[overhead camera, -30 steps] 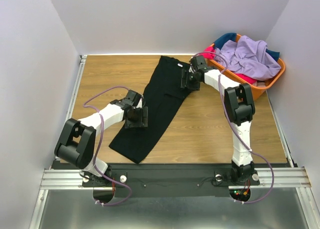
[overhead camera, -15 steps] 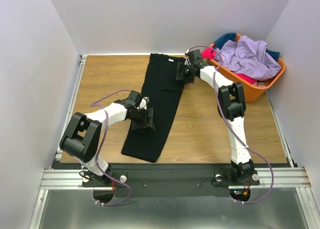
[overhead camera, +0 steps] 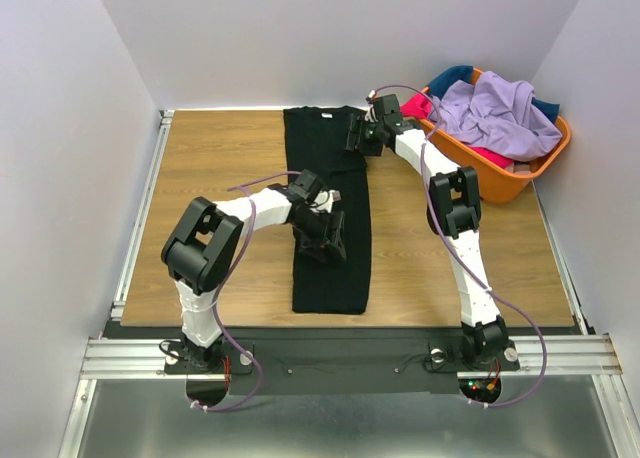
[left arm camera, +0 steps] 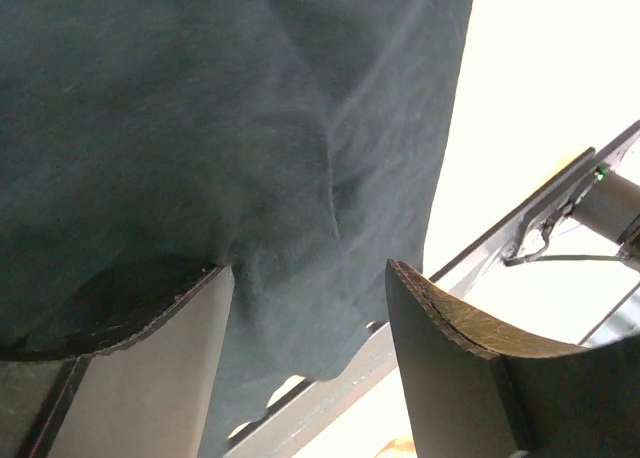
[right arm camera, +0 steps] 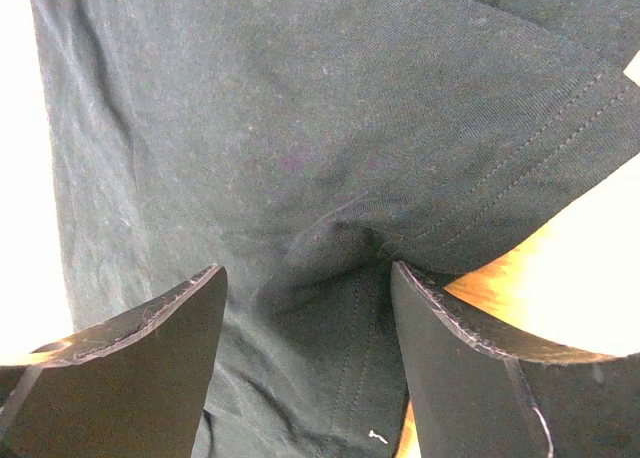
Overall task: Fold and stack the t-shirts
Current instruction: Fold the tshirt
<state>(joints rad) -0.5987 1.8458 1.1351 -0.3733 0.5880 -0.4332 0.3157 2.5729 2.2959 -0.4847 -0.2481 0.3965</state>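
A black t-shirt [overhead camera: 340, 278] lies folded into a long narrow strip that runs straight from the table's far edge toward the near edge. My left gripper [overhead camera: 328, 240] rests on its middle. In the left wrist view the left gripper [left arm camera: 308, 268] stands open, with the black cloth [left arm camera: 250, 98] under and between its fingers. My right gripper [overhead camera: 357, 138] sits on the strip's far right corner. In the right wrist view the right gripper [right arm camera: 306, 268] is open too, and the cloth [right arm camera: 300, 108] puckers slightly between its fingers. Whether the jaws pinch any cloth does not show.
An orange basket [overhead camera: 500, 183] stands at the back right corner. It holds a lavender shirt [overhead camera: 495, 113], a pink-red one [overhead camera: 418, 106] and a teal one [overhead camera: 450, 78]. The wooden table [overhead camera: 210, 168] is walled on three sides, with a metal rail along its near edge.
The black shirt has swung from a diagonal lie to straight along the table. The left gripper moved right with it. The right gripper moved left and toward the back.
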